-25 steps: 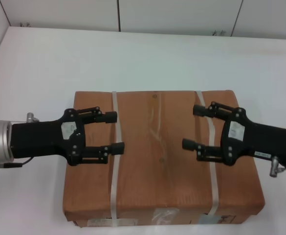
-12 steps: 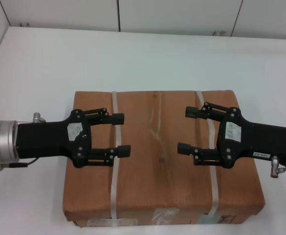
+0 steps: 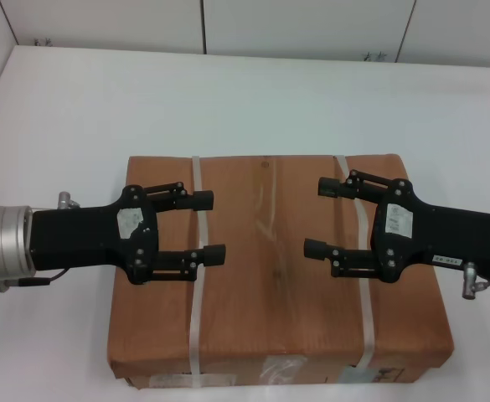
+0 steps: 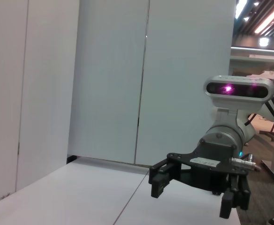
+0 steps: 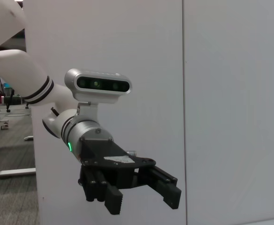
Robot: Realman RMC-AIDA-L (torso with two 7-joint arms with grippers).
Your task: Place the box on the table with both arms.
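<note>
Head view shows the box point(image 3: 278, 268) lying flat on the table point(image 3: 253, 92), near the front edge closest to the robot, its long side running left to right. Both grippers hang above its top face, not at its sides, so the box looks already set down and the arms appear clear of it (whether either touches the cardboard cannot be told from above). The left gripper point(image 3: 204, 226) sits over the left strap point(image 3: 197, 276) with its jaws spread and holding nothing; the right gripper point(image 3: 327, 216) mirrors it over the right strap point(image 3: 363, 293), jaws likewise spread and empty. They face each other across the middle of the lid.

The box is plain brown cardboard, wide and low, with a clear tape seam down the centre and pale labels on its front side. Its straps are thin, pale plastic bands. The table is smooth, white and bare around it.
</note>
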